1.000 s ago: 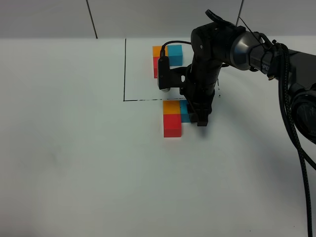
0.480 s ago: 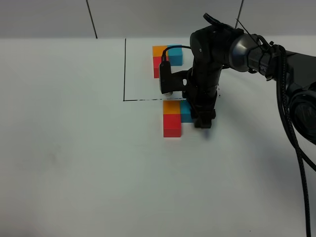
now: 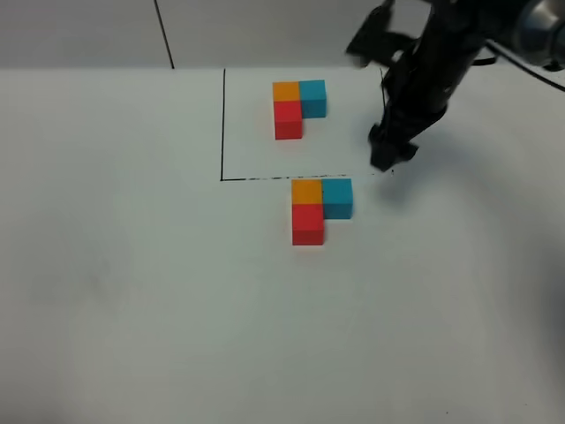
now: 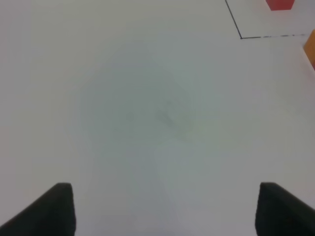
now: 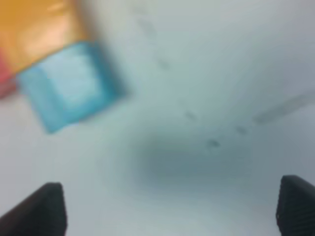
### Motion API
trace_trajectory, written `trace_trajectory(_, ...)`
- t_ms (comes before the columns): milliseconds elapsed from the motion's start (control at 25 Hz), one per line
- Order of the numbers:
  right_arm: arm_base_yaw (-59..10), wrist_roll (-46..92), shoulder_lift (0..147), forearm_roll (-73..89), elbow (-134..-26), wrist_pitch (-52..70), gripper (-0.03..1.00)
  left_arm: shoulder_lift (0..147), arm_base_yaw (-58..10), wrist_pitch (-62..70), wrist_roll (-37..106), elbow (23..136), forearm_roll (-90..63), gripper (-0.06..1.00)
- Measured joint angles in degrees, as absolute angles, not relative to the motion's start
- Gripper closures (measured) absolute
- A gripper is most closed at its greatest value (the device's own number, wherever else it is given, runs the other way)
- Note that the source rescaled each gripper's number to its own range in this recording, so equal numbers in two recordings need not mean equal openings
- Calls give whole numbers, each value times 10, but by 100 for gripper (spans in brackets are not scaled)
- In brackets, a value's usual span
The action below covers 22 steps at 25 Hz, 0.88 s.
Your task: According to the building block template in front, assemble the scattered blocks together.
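The template sits inside the black drawn frame [image 3: 223, 124]: orange [image 3: 285, 91], blue [image 3: 312, 97] and red [image 3: 288, 121] cubes in an L. Just below the frame line the scattered blocks stand joined in the same L: orange [image 3: 306, 191], blue [image 3: 337, 198], red [image 3: 307, 224]. My right gripper [image 3: 388, 156] is open and empty, raised above the table to the right of and behind the blue block. Its blurred wrist view [image 5: 170, 206] shows the blue block [image 5: 69, 86] beside the orange one [image 5: 42, 29]. My left gripper [image 4: 167, 211] is open and empty over bare table.
The white table [image 3: 132, 291] stretches to the left and front. The left wrist view shows the frame's corner [image 4: 241, 37], the template's red cube [image 4: 280, 4] and an edge of the scattered orange block [image 4: 311, 46]. The right arm [image 3: 441, 53] hangs over the back right.
My right gripper has let go of the blue block and lifted up and away to the right. The blue block stays beside the orange one.
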State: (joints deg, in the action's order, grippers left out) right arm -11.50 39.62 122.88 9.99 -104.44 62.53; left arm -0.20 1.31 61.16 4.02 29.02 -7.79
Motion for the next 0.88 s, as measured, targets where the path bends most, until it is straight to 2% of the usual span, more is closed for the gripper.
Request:
trace_trajectory(200, 33, 274, 1190, 139, -979, 624, 22, -2, 13, 612, 40, 290, -78, 33)
trace_trajectory(320, 79, 262, 1135, 132, -911, 624, 22, -2, 13, 612, 40, 290, -78, 33)
trace_trajectory(680, 96, 257, 864, 83, -692, 586, 22, -2, 13, 612, 40, 290, -78, 33)
trace_trajectory(880, 73, 254, 671, 83, -546, 582, 22, -2, 13, 612, 40, 290, -78, 33)
